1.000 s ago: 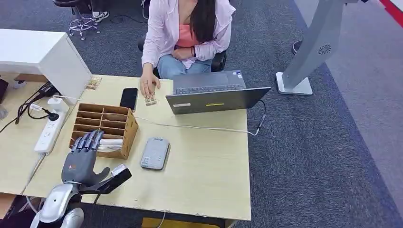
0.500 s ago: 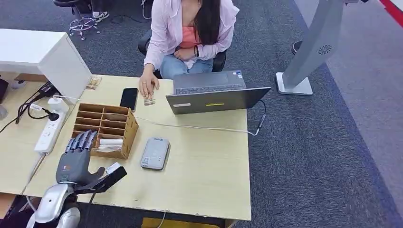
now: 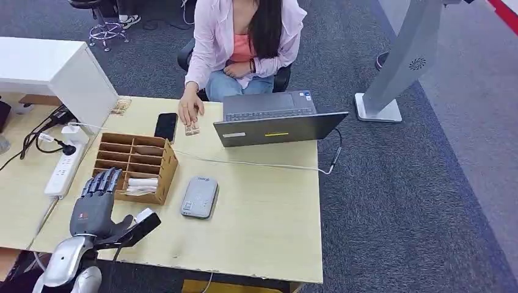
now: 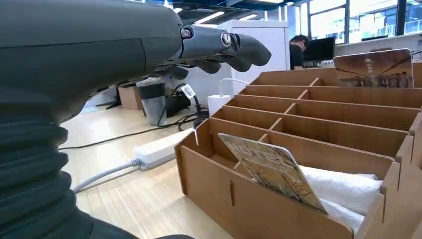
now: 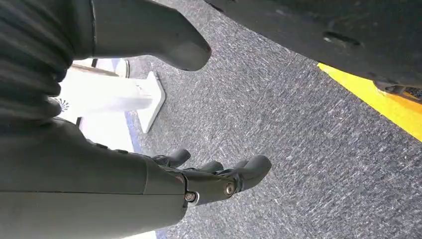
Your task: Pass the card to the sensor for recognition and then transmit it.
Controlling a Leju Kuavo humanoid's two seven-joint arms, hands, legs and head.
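Observation:
My left hand (image 3: 94,204) hovers over the near left corner of the desk, palm down, fingers spread and empty. Its fingertips reach the front left corner of a wooden slotted box (image 3: 168,165). In the left wrist view the fingers (image 4: 224,47) hang above the box (image 4: 239,199), and a patterned card (image 4: 271,169) leans in the nearest slot on white packets (image 4: 348,189). The card (image 3: 139,190) lies just right of my fingertips. A grey flat sensor pad (image 3: 199,197) sits on the desk right of the box. My right hand (image 5: 219,181) hangs over the carpet, open and empty.
A person sits across the desk with a hand (image 3: 190,113) near a small card stack (image 3: 193,129). A laptop (image 3: 275,122), a phone (image 3: 165,127), a cable (image 3: 256,163), a power strip (image 3: 61,171) and a white cabinet (image 3: 61,73) surround the box. A white stand (image 3: 391,79) is on the carpet.
My left hand has drawn back slightly left and toward me, but its fingers still lie over the box's front slot. The person has shifted slightly.

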